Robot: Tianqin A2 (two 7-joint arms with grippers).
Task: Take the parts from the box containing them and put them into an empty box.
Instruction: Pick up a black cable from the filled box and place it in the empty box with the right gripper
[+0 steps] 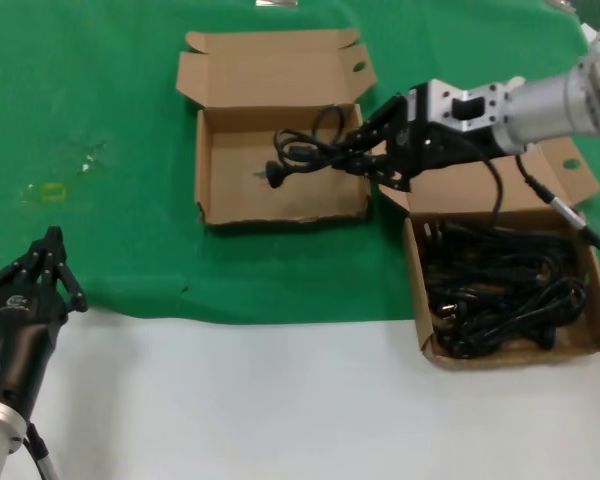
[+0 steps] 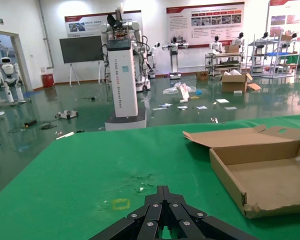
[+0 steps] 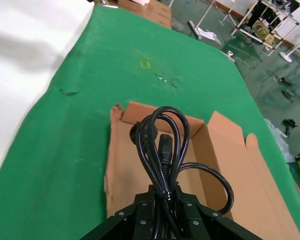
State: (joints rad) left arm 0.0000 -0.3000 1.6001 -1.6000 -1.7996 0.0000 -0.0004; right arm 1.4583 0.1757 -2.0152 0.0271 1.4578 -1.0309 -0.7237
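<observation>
Left end effector (image 1: 52,262) parked at the near left corner of the table (image 1: 280,400), over the edge of the green cloth (image 1: 100,120). Fingers drawn together to a closed point, holding nothing. It is well apart from both boxes, so I judge it is idle and kept out of the working arm's way.

Near right: the full box (image 1: 420,300) sits partly on the cloth, partly on bare white table. It is heaped with the remaining cords (image 1: 505,290), a tangled black mass of loops and plugs. Many are left, so the task looks far from done.

Middle: right end effector (image 1: 365,150) reaches across from the right, over the right wall of the receiving box (image 1: 208,150). It is clamped on one cord bundle (image 1: 305,150). The right wrist view shows the loops and plugs (image 3: 160,145) standing out ahead of the closed fingers, gripped where the strands gather. I take it that holding at the gathered part keeps the loops together instead of trailing.

The bundle hangs over the box's right half. I cannot tell whether it touches the floor yet. The rest of the box floor is bare.

Far: the lid flap (image 1: 270,65) is folded back flat on the cloth, leaving the opening free for lowering from above.

Likely next: release once the bundle is inside the walls.
</observation>
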